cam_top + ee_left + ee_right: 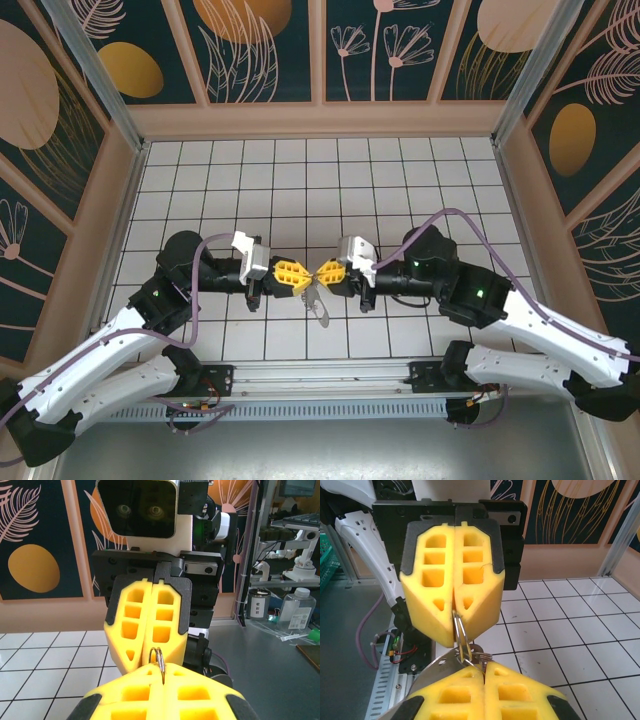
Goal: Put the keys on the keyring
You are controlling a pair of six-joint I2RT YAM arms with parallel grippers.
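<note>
Keyring (461, 635) is up in the air over the middle of the worktop (300, 180), towards its near edge, caught where the two arms meet nose to nose. Left gripper (300, 274) and right gripper (325, 272) are both squeezed together on the wire, so neither is nearer, and the loop stands upright between their tips. A silvery key (318, 306) dangles just below, can't tell if it's threaded on.

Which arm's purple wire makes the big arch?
The right arm's purple wire: it arches wide over the black wrist, while the left arm's purple wire runs close beside its arm.
</note>
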